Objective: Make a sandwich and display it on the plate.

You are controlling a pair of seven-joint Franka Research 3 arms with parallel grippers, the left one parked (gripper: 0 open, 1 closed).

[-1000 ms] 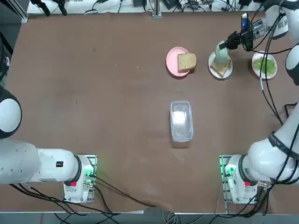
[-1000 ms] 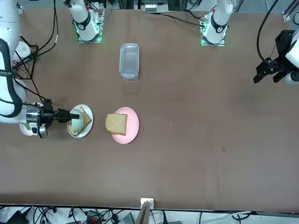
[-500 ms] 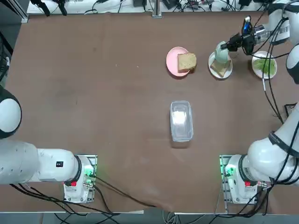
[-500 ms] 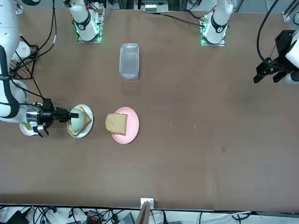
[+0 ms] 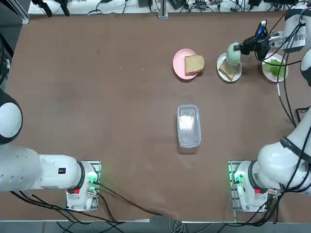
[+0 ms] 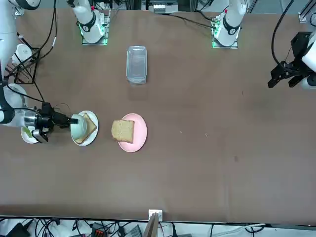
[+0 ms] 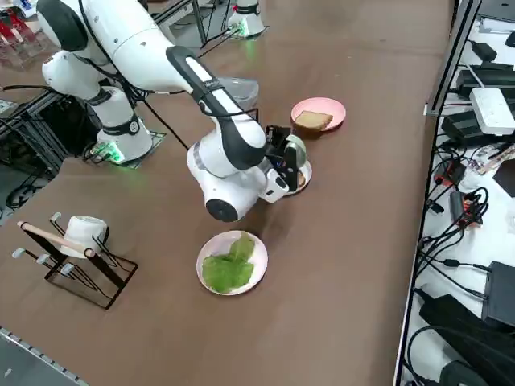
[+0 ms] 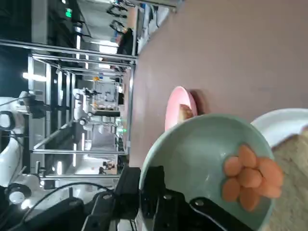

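Tilted further since a second ago, the pale green bowl (image 8: 207, 163) now stands nearly on edge above the white plate (image 5: 222, 62), clamped at its rim by the right pincer (image 5: 241, 47). Smooth orange slices (image 8: 248, 175) cluster at its lower lip, over a coarse tan bread slice (image 5: 228, 71). A second slice (image 5: 194, 63) lies on the pink plate (image 5: 181, 63); ruffled lettuce (image 5: 275, 67) sits near the bench (image 5: 97, 97) edge. Broad bare brown surface spreads leftward.
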